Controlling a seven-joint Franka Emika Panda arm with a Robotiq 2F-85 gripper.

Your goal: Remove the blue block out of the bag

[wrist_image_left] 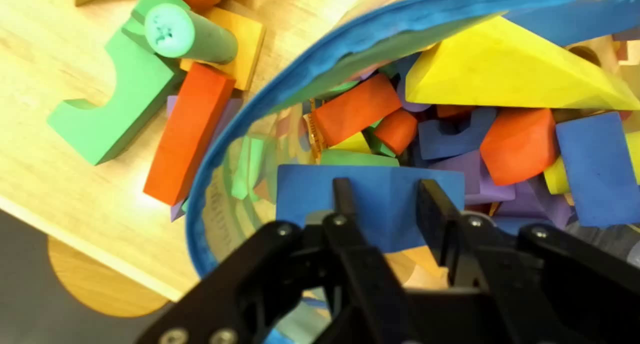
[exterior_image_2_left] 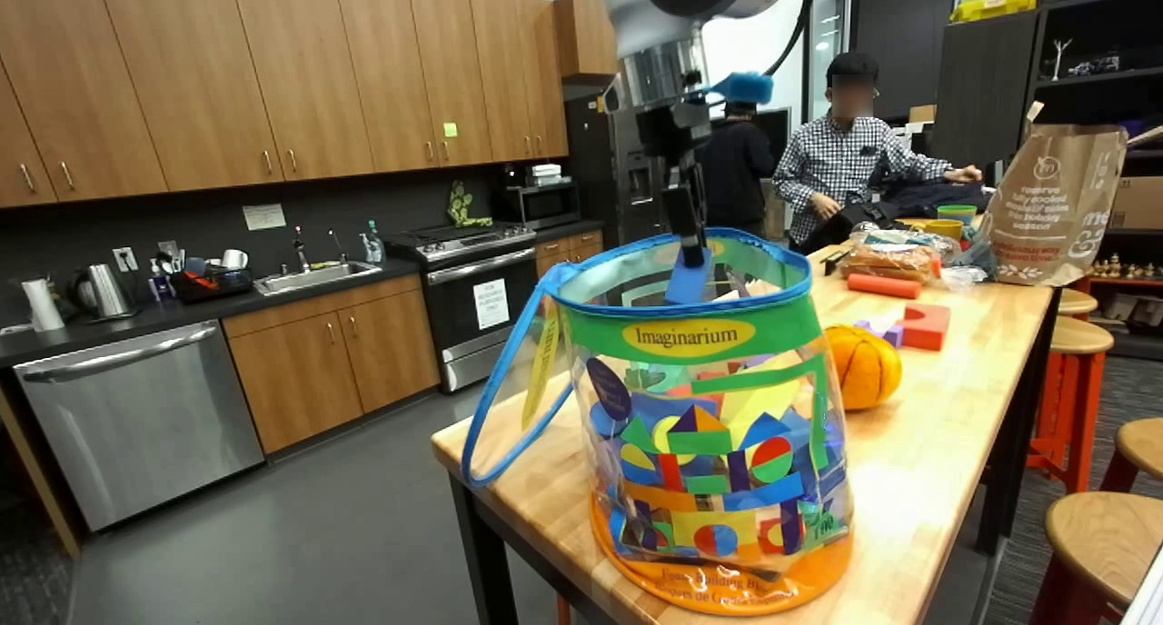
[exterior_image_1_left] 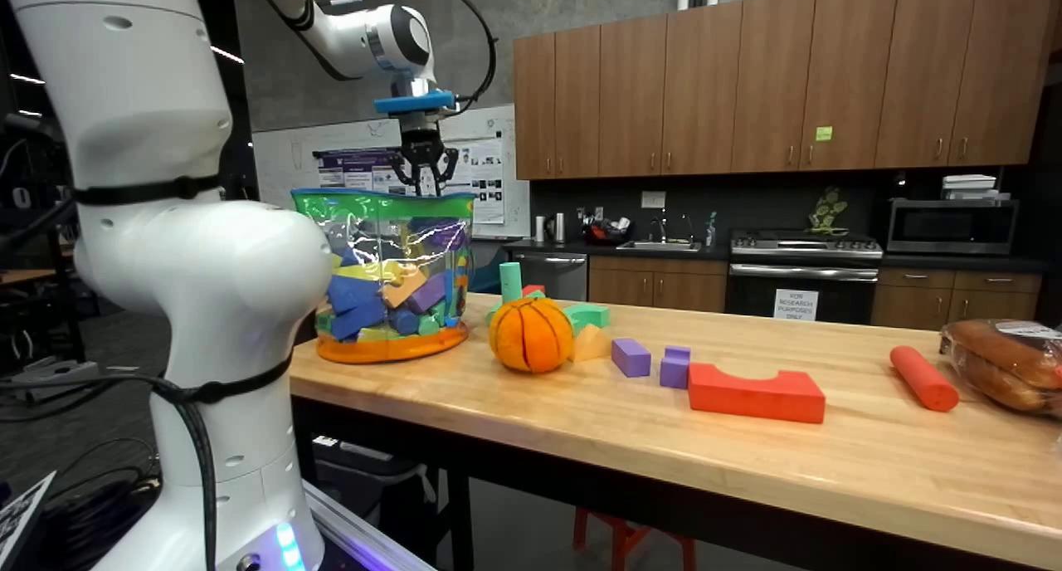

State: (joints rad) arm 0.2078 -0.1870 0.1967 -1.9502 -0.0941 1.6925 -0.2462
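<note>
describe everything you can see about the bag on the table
The bag looks like shiny clear plastic, with a green top band, a blue rim, a blue strap and an orange base. A yellow oval on the band reads Imaginarium; coloured shapes are printed below. It stands upright near an end of the wooden table, mouth open, a heap of coloured blocks inside. The gripper is at the mouth, holding a blue block just inside; whether that block touches the bag is unclear.

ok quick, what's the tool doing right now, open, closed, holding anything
Tool: looks closed, holding the blue block at the mouth of the bag.
</note>
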